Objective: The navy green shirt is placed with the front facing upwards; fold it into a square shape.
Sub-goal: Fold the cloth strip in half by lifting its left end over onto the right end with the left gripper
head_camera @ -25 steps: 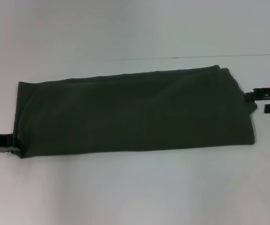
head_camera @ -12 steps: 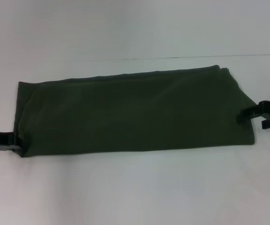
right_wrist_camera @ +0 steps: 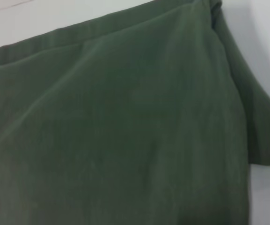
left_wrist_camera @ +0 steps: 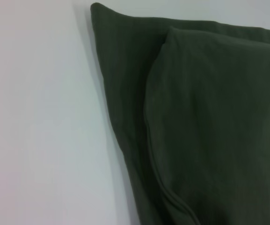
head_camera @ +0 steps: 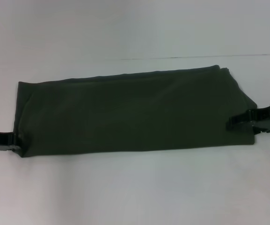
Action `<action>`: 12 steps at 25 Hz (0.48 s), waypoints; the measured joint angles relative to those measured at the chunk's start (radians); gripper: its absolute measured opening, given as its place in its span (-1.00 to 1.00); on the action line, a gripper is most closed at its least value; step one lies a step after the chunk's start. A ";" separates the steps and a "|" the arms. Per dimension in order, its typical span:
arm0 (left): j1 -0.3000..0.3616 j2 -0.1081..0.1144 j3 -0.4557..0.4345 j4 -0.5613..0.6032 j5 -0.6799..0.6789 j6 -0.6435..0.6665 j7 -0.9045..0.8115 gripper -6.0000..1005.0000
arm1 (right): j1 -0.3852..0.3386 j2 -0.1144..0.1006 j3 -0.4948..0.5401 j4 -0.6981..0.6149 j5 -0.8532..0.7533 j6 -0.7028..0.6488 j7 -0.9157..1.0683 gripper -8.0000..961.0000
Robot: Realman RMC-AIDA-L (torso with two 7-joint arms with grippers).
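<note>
The navy green shirt (head_camera: pixel 135 112) lies on the white table as a long folded strip running left to right, plain green side up, with no lettering showing. My left gripper (head_camera: pixel 12 139) sits at the strip's near left corner, touching the cloth. My right gripper (head_camera: pixel 240 124) is at the right end, open, with one finger (head_camera: pixel 237 123) lying over the cloth's edge. The left wrist view shows layered folds of the shirt (left_wrist_camera: pixel 209 122) beside bare table. In the right wrist view, the shirt (right_wrist_camera: pixel 116 131) fills most of the picture, with a sleeve edge at one side.
The white table (head_camera: pixel 135 187) stretches wide in front of the shirt and behind it up to a thin line (head_camera: pixel 195 57) at the back. Nothing else stands on it.
My right gripper has moved nearer and leftward, from beside the shirt's right end onto its edge. The left gripper and the shirt have stayed still.
</note>
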 joint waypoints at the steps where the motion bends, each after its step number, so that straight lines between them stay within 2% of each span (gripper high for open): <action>1: 0.000 0.000 0.000 0.000 0.000 0.000 0.000 -0.89 | 0.001 0.002 -0.003 0.002 0.000 0.004 -0.001 0.87; 8: -0.002 0.000 0.000 0.000 -0.001 0.000 0.001 -0.89 | 0.002 0.006 -0.021 0.002 -0.002 0.014 0.004 0.86; 12: -0.003 0.001 0.000 0.000 -0.002 0.000 0.001 -0.89 | 0.003 0.008 -0.039 0.002 -0.010 0.021 0.005 0.56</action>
